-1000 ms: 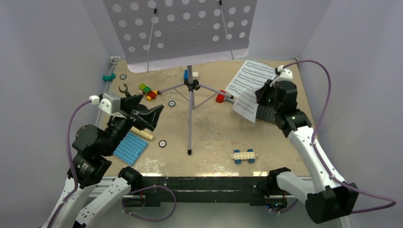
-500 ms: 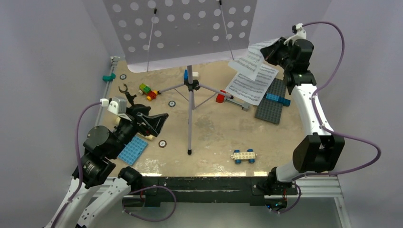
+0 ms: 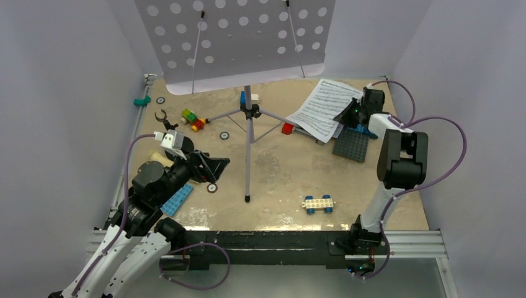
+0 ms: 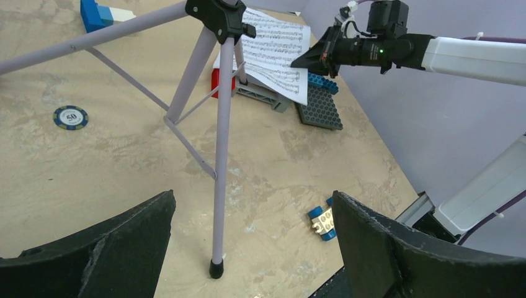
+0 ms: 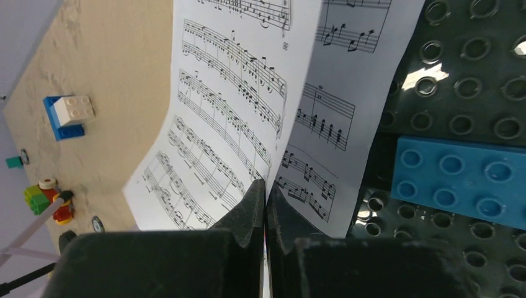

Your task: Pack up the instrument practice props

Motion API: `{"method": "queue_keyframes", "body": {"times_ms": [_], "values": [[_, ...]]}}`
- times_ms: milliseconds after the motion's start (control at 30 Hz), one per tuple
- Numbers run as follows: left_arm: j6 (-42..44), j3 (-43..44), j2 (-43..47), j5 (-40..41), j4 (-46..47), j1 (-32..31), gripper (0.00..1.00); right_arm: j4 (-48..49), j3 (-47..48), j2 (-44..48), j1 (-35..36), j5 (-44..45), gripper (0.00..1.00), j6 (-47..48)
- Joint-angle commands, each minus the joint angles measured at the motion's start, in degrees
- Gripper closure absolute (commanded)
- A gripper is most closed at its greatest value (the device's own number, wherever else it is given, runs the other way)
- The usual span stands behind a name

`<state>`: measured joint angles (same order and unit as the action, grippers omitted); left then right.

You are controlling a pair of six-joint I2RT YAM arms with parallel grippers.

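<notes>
The lilac perforated music stand (image 3: 236, 37) stands on its thin tripod (image 3: 249, 143) at mid table. My left gripper (image 3: 214, 171) is open and empty, high beside the near tripod leg (image 4: 221, 180), which shows between its fingers (image 4: 111, 248). My right gripper (image 3: 343, 117) is shut on the edge of a white sheet-music page (image 5: 229, 118), held low at the back right. A second page (image 5: 325, 112) lies under it, partly on the grey baseplate (image 5: 471, 74). A black mic clip (image 3: 162, 118) lies at the left. The cream-yellow microphone is partly hidden under my left arm.
A blue baseplate (image 3: 177, 200) lies by my left arm. A toy car (image 3: 318, 203) sits near the front. Coloured bricks (image 3: 193, 118), a red brick (image 3: 288, 128) and poker chips (image 3: 224, 135) surround the tripod. A blue brick (image 5: 459, 180) sits on the grey baseplate.
My right gripper lifted a sheet-music page high at the back, then came back down low over the other page. My left gripper has moved right towards the tripod leg.
</notes>
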<state>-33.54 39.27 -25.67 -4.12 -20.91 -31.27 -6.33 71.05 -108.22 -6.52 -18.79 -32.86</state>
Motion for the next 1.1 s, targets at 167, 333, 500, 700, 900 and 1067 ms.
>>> {"method": "queue_keyframes", "body": {"times_ms": [167, 333, 500, 700, 900, 1067], "values": [[-3.7, -2.5, 1.1, -1.1, 1.2, -0.1, 0.00, 0.1, 5.7, 1.2, -3.4, -0.7, 1.00, -0.5], [-4.4, -3.2, 1.1, -1.2, 1.3, 0.0, 0.00, -5.9, 11.8, -3.1, -3.5, -1.7, 1.00, 0.6], [-3.6, -3.1, 0.7, -1.0, 1.3, -0.1, 0.00, -11.7, 15.4, -6.2, -3.5, -1.9, 1.00, 1.0], [-3.1, -2.5, 0.1, -1.1, 0.9, -0.1, 0.00, -16.1, 16.7, -7.3, -3.4, -1.2, 0.63, 1.7], [-3.4, -2.5, 0.2, -1.4, 0.6, -0.1, 0.00, -14.8, 14.9, -1.9, -3.6, 0.6, 0.43, -0.3], [-3.2, -2.9, -0.6, -1.0, 1.1, 0.0, 0.00, -13.7, 13.5, 8.2, -3.5, 1.1, 0.40, -2.8]]}}
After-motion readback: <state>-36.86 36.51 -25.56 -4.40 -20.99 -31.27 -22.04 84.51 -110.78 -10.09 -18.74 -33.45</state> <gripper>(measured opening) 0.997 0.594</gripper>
